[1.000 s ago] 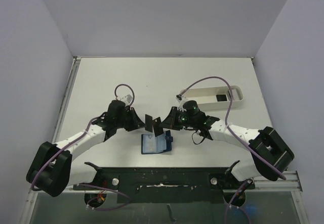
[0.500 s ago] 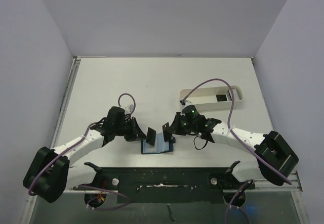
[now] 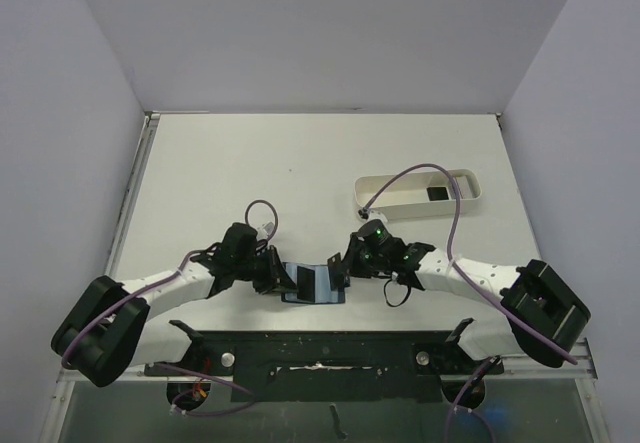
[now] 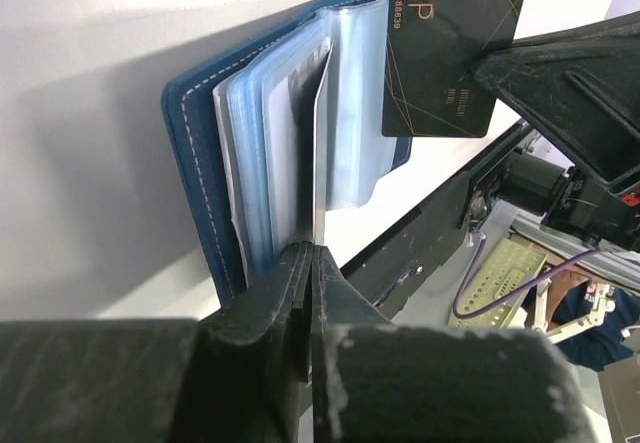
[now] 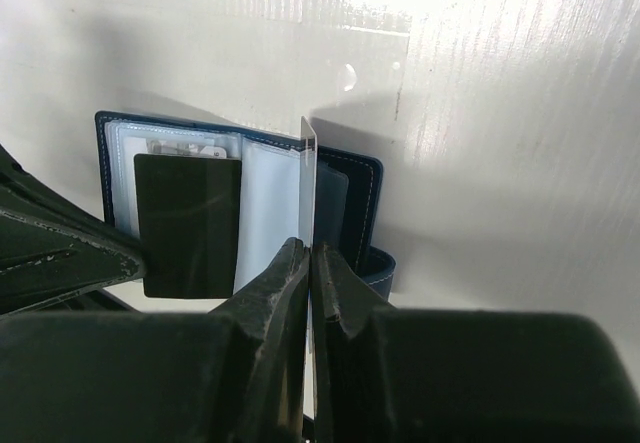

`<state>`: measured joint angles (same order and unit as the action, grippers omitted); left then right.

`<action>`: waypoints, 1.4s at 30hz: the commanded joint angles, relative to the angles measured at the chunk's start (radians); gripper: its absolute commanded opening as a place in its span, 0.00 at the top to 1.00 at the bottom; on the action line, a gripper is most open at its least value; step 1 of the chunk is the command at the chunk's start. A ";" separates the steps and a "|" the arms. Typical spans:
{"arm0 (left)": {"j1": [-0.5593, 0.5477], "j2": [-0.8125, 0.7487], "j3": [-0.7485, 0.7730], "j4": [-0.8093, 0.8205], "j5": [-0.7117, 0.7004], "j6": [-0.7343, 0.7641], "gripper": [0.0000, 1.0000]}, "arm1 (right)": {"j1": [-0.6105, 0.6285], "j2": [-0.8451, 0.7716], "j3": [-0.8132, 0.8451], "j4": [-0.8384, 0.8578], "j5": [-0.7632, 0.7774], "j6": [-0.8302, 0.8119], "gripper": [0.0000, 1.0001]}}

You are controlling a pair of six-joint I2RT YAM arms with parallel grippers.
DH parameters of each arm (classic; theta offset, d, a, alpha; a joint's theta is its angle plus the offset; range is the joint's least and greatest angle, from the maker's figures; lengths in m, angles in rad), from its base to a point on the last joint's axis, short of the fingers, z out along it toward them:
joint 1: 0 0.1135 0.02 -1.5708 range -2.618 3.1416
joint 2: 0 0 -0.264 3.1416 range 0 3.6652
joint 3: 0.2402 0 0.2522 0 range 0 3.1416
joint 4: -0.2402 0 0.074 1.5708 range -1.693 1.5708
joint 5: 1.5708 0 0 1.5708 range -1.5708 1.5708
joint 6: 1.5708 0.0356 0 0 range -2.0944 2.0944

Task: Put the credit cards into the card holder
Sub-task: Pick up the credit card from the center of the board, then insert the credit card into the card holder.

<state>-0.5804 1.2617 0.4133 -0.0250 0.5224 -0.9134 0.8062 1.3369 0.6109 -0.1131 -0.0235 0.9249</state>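
You're mid-job here, with nothing banked that I can see. The holder [image 3: 322, 285] lies open on the table [image 3: 300, 163] near the front edge, between the two arms, and you've got a card in each. Your left fingers [image 4: 275, 303] are clamped on the plain card [image 5: 187, 225], and your right fingers [image 5: 272, 288] are clamped on the VIP card [image 4: 450, 43]. Both cards hang right over the open sleeves [image 4: 350, 113], but neither looks slid into a slot yet, so I'd call both insertions left to do. What looks like a spare card [image 3: 436, 193] also sits in the white tray [image 3: 468, 188] off to the right, well apart from the holder, so that one needs fetching too. The top view is the only one that shows the tray and the spare card, but the action at the holder is tiny there. Each wrist cam sees its own card edge-on, basically a thin line, and the other arm's card flat. The left wrist gives you the VIP print. The right wrist gives you the plain card's dark face, plus something printed in a sleeve behind it, can't tell what.
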 commanded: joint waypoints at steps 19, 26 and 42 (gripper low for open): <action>-0.013 -0.097 -0.002 0.090 -0.031 -0.059 1.00 | 0.051 -0.022 -0.003 -0.041 0.106 0.017 1.00; -0.015 -0.011 -0.051 0.211 0.002 -0.079 1.00 | 0.055 -0.019 0.000 -0.040 0.116 0.017 1.00; -0.016 0.048 0.018 0.043 -0.090 0.042 1.00 | 0.074 -0.017 0.041 -0.140 0.158 0.010 1.00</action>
<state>-0.5934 1.3067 0.3847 0.0475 0.4622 -0.9257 0.8680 1.3319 0.6289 -0.1715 0.0757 0.9489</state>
